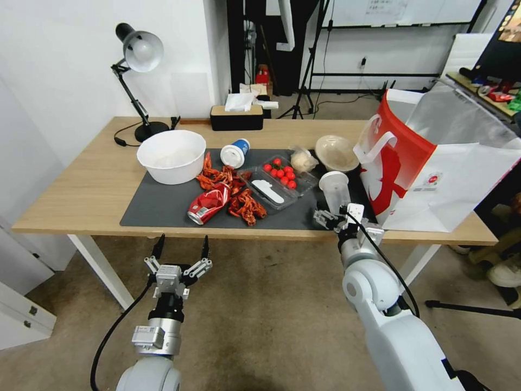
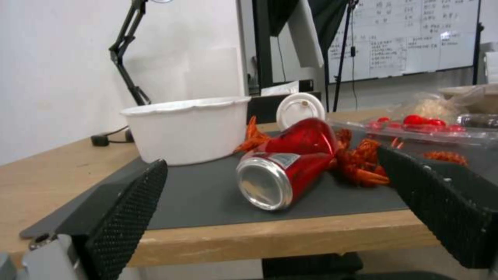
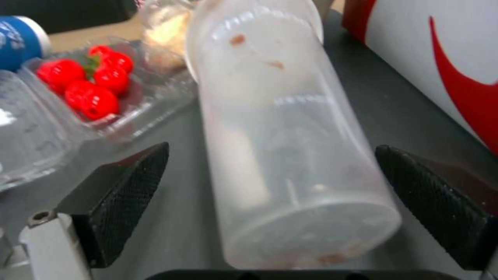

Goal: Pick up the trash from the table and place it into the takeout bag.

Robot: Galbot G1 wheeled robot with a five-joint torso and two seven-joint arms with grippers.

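Observation:
On the table [image 1: 81,187], a clear plastic cup [image 1: 335,190] lies on its side at the mat's right end, beside the takeout bag [image 1: 434,163]. My right gripper [image 1: 337,213] is open at the cup's base; the cup [image 3: 290,136] sits between its spread fingers [image 3: 124,194] with a gap on each side. My left gripper [image 1: 182,247] is open in front of the table's front edge, facing the crushed red soda can [image 2: 285,167]. A blue-and-white paper cup [image 1: 235,153] lies on its side. A crumpled clear wrapper [image 1: 302,160] and a beige bowl [image 1: 336,153] sit behind the plastic cup.
A large white bowl [image 1: 171,156] stands at the mat's left, with red crayfish shells [image 1: 241,203] around the can. A clear clamshell of cherry tomatoes [image 1: 277,182] lies mid-mat. A desk lamp [image 1: 138,60] and a tissue box [image 1: 236,115] stand along the table's back.

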